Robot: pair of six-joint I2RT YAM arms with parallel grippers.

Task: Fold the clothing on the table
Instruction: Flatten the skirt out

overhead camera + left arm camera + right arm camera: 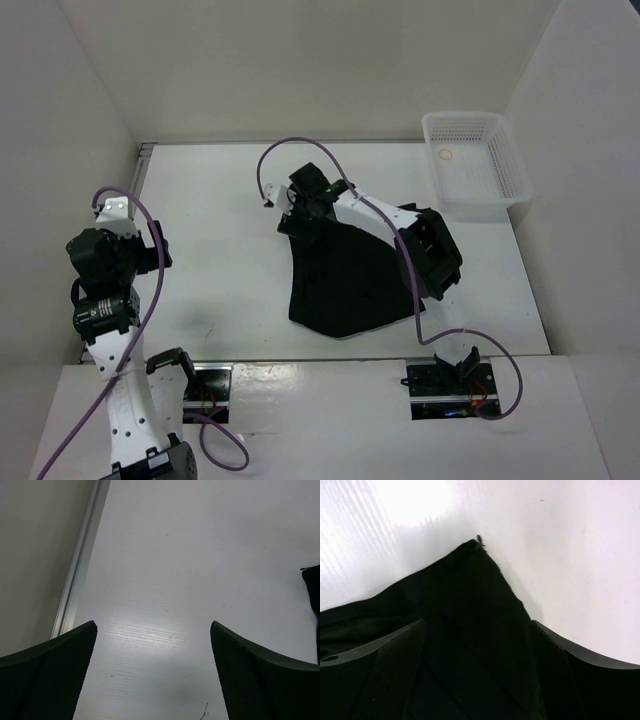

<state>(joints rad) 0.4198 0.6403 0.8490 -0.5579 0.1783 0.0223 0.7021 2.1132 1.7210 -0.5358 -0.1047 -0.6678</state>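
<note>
The clothing, a black skirt, lies on the white table right of centre. My right gripper is low over its far left corner. In the right wrist view its jaws stand open on either side of the skirt's pointed corner, with fabric between the fingers. My left gripper hangs open over bare table at the far left, apart from the skirt. In the left wrist view nothing lies between its fingers, and a sliver of the skirt shows at the right edge.
A white mesh basket stands at the back right corner with a small ring inside. The table's metal rim runs close to the left gripper. White walls enclose the table on three sides.
</note>
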